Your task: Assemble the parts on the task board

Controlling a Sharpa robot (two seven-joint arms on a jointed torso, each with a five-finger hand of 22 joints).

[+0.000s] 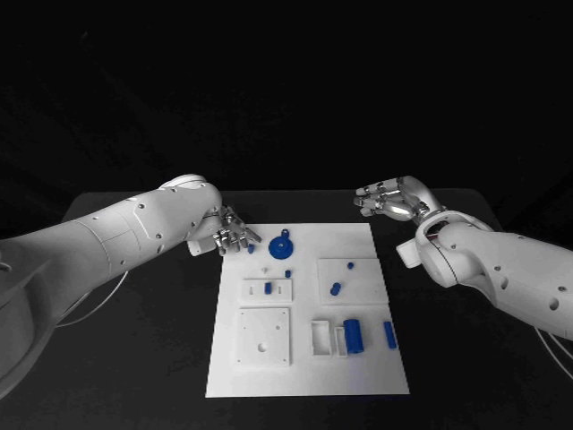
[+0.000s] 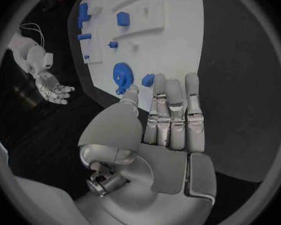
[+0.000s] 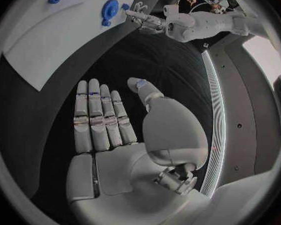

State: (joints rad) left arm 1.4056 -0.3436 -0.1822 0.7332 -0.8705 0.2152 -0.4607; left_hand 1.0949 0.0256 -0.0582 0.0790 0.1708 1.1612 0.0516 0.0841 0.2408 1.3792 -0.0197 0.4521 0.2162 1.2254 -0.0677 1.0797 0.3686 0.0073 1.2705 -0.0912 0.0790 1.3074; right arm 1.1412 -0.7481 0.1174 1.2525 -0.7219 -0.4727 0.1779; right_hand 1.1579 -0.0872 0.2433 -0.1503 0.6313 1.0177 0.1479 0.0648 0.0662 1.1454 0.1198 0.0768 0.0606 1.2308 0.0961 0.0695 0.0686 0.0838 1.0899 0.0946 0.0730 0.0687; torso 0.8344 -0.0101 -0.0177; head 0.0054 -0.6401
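Hovering at the task board (image 1: pixel 300 376)'s far left corner, left hand (image 1: pixel 231 236) with fingers extended side by side, thumb apart, holding nothing. Lying just beyond those fingertips (image 2: pixel 173 85), toward the board's middle: a small blue part (image 2: pixel 147 79), then the blue gear (image 1: pixel 281 248), flat on the board beside it. Standing farther down the board, the other blue parts around the white blocks. Waiting off the board's far right corner, right hand (image 1: pixel 390 199), open and empty, well apart from the gear. Judging the left hand nearer, so better placed for reaching.
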